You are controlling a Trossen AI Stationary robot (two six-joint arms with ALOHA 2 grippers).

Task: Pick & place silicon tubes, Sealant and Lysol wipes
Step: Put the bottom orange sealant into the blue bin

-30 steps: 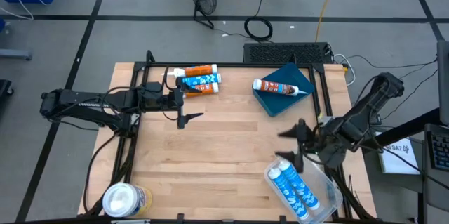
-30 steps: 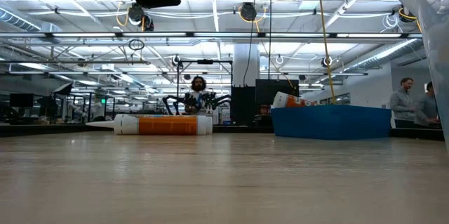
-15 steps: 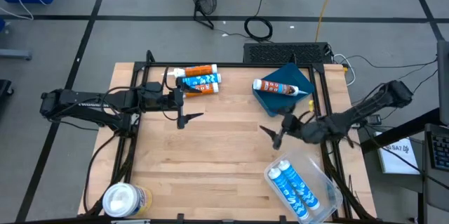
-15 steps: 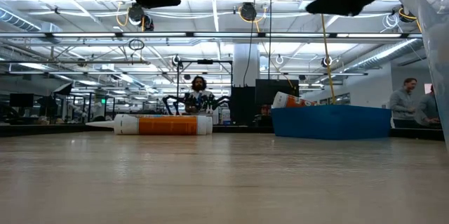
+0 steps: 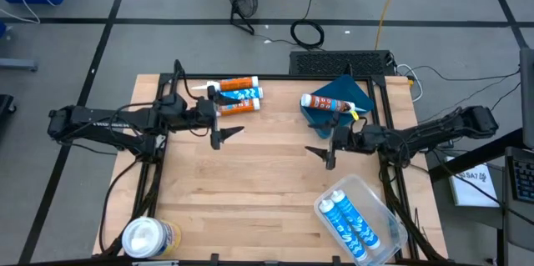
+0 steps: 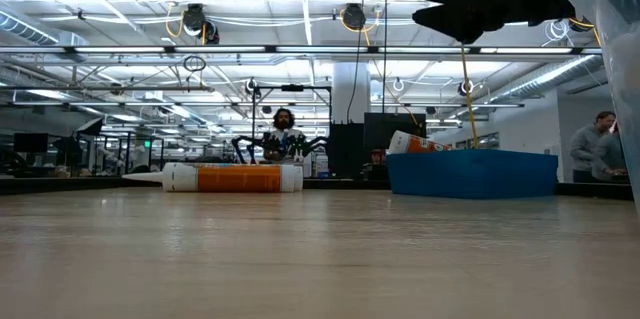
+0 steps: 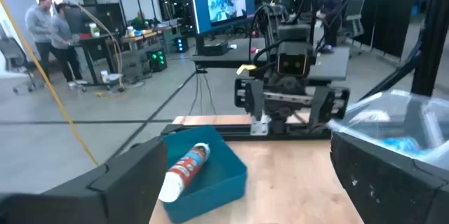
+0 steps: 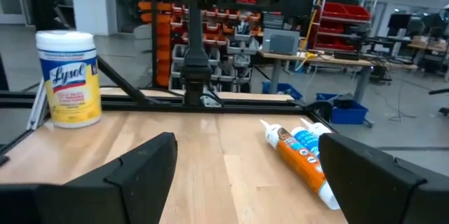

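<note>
Pincers (image 5: pixel 224 135) (image 5: pixel 321 154) open, aloft | tabletop (image 5: pixel 267 183) centre bare

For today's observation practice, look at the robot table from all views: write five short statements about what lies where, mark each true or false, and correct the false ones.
1. The Lysol wipes stand upright at a table corner. True.
2. The clear tub holds two blue-and-white tubes. True.
3. The blue bin is empty. False: a white-and-orange tube lies in it.
4. The right gripper holds a tube. False: it is open, with nothing in it.
5. The left gripper is open, beside the tubes at the far edge. True.
</note>
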